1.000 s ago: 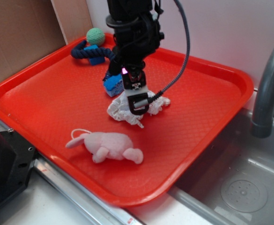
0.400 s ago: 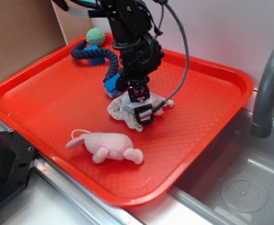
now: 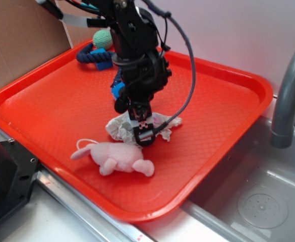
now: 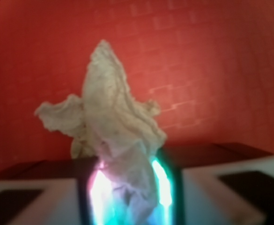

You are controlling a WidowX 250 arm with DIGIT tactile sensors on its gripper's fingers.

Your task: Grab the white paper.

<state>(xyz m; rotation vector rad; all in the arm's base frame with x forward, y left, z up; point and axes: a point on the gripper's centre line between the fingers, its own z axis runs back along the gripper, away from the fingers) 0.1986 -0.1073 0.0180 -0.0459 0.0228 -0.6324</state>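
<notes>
One black robot gripper [image 3: 142, 132], fingers clamped on one crumpled off-white tissue-paper wad [image 3: 121, 128]. Wad's long axis runs away from the fingers in the wrist view, ragged peak outermost; low over one red plastic tray [image 3: 223, 116], just beside one pale pink plush bunny [image 3: 118, 157].

Passage on the near side of the white paper [image 3: 121, 127] is blocked by the pink plush bunny [image 3: 118, 157], lying just beside it. Open red tray [image 3: 223, 108] surface is left to its right.
</notes>
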